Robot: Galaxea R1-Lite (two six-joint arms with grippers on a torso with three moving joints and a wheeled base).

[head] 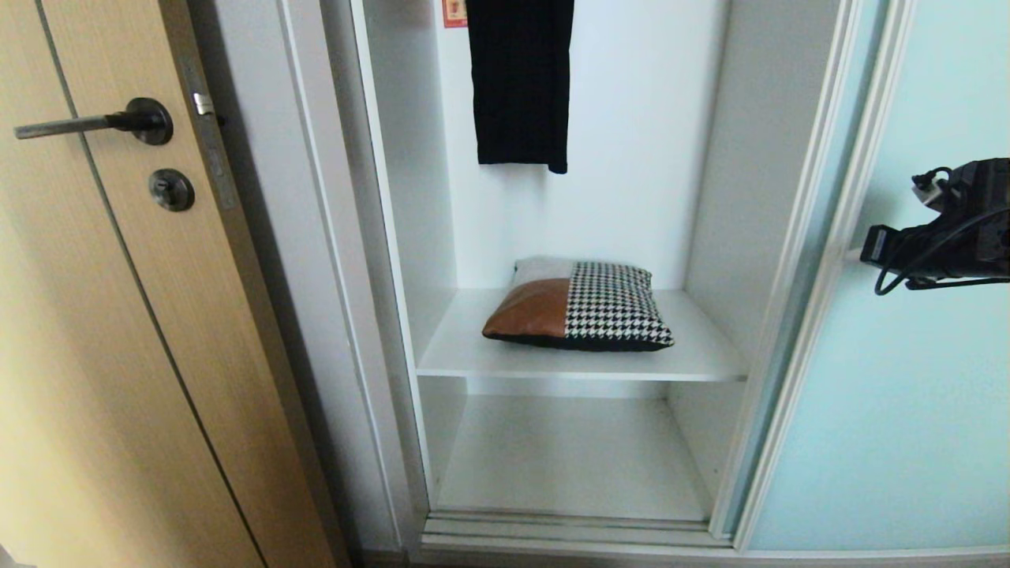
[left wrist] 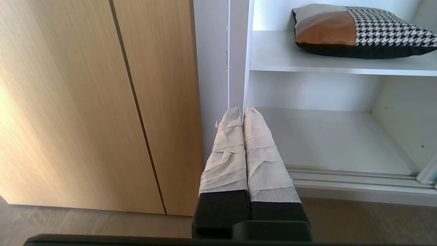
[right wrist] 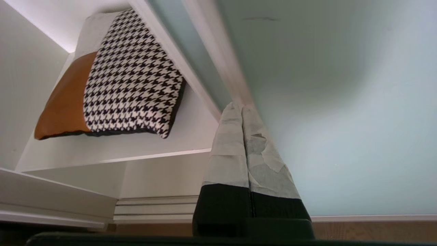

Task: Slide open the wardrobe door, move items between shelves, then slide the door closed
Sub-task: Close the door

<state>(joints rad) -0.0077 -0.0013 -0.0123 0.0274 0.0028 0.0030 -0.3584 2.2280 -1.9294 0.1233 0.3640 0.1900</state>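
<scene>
Sliding wardrobe door (head: 907,315) stands open; closed right claw (right wrist: 242,109) near its frame edge.

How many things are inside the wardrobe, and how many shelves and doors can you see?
Cushion-like folded item: 1
Hanging black garment: 1
White shelves: 2, the upper shelf and the lower shelf
Doors: 2, the frosted sliding door and the wooden door
Total: 6
</scene>
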